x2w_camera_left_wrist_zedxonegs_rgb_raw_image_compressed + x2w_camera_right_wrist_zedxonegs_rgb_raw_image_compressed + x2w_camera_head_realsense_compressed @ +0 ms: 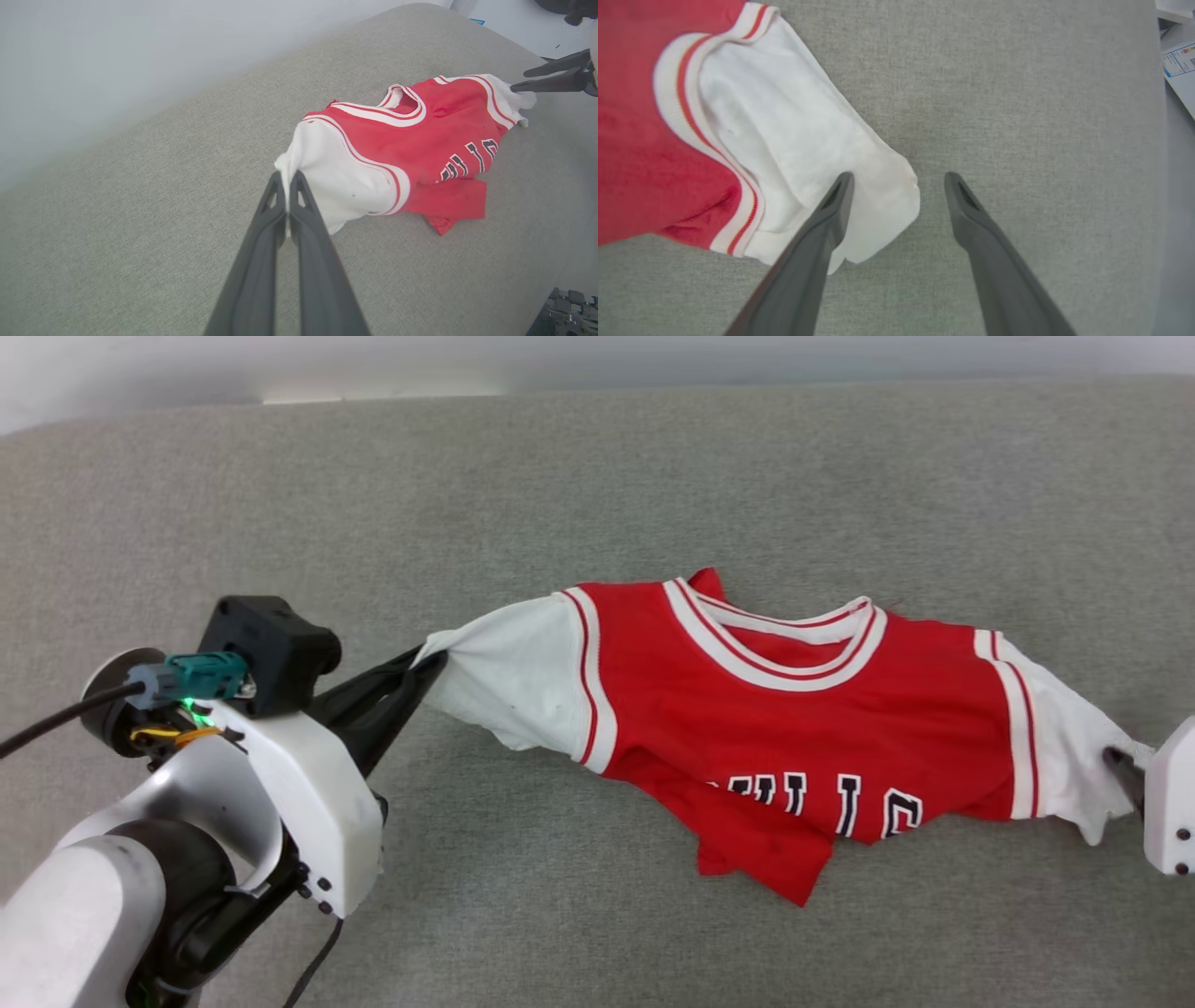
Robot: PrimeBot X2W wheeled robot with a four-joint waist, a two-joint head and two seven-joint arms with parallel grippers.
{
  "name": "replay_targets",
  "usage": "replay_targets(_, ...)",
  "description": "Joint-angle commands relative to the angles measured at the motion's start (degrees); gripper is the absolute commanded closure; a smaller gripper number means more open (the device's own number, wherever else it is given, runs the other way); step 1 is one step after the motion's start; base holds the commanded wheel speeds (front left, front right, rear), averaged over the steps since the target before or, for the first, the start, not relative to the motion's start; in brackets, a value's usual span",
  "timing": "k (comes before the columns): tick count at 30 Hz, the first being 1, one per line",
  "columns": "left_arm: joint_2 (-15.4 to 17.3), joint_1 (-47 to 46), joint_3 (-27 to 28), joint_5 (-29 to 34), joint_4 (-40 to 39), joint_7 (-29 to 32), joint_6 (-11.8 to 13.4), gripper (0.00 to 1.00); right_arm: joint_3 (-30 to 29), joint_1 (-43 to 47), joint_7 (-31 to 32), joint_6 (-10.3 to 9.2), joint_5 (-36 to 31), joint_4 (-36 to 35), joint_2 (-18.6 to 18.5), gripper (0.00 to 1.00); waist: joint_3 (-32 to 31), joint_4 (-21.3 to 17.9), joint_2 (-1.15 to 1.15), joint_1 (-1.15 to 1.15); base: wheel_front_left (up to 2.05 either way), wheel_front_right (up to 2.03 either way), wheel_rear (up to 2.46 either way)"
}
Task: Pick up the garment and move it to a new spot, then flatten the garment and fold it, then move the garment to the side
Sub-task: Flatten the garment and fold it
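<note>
Garment [794, 728] sleeve pinched in L jaws.

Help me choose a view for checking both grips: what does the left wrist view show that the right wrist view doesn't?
Left wrist view adds: the left gripper shut on one white sleeve, plus the collar and chest letters. Right wrist view adds: the right gripper close up, one finger over the other sleeve, one over bare grey surface. Both: the garment, the right gripper, the grey surface.
</note>
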Motion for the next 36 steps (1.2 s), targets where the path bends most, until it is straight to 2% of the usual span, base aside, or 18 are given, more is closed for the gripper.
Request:
replay_targets(1, -0.3, -0.8, -0.2, 0.3, -0.5, 0.2, -0.1, 1.00, 0.6, -0.7, 0.6, -0.04, 0.5, 1.2, -0.5, 0.00, 0.8, 0.9, 0.00, 0.00, 0.00, 0.00, 0.00)
replay_targets(6, -0.8, -2.0, -1.1, 0.6, -1.1, 0.2, -0.3, 1.00, 2.7, -0.8, 0.8, -0.04, 0.7, 4.9, -1.0, 0.00, 2.4, 2.3, 0.00, 0.00, 0.00, 0.00, 0.00)
replay_targets(16, -0.9, -2.6, -1.2, 0.5, 0.0, -0.3, -0.6, 1.00, 4.9, -0.4, -2.9, -0.07, -0.5, 13.6, -0.3, 0.00, 4.2, 3.3, 0.00, 0.00, 0.00, 0.00, 0.00)
replay_targets(17, -0.9, -2.6, -1.2, 0.5, 0.3, -0.4, -0.6, 1.00, 5.3, -0.3, -3.2, -0.07, -0.5, 14.4, -0.2, 0.27, 4.0, 3.2, 0.00, 0.00, 0.00, 0.00, 0.00)
replay_targets(18, -0.8, -2.5, -1.1, 0.5, 0.7, -0.6, -0.6, 1.00, 5.7, -0.3, -3.6, -0.07, -0.5, 15.1, -0.3, 0.65, 3.7, 3.1, 0.00, 0.00, 0.00, 0.00, 0.00)
replay_targets(19, -0.8, -2.4, -1.1, 0.6, 1.1, -0.7, -0.6, 1.00, 5.9, -0.6, -4.4, -0.07, -0.4, 15.3, -0.4, 1.00, 3.3, 3.0, 0.00, 0.00, 0.00, 0.00, 0.00)
replay_targets(27, 0.3, -0.4, 1.2, 0.0, 3.6, -3.5, -0.2, 1.00, 5.2, -5.2, -11.2, -0.06, -0.6, 12.5, -4.1, 1.00, -2.1, 1.2, 0.00, 0.00, 0.00, 0.00, 0.00)
replay_targets(36, 1.6, 1.7, 6.1, 0.5, 3.1, -8.7, 1.2, 1.00, 4.9, -6.9, -11.9, -0.06, 1.1, 2.7, -9.1, 1.00, -9.1, -0.5, 0.00, 0.00, 0.00, 0.00, 0.00)
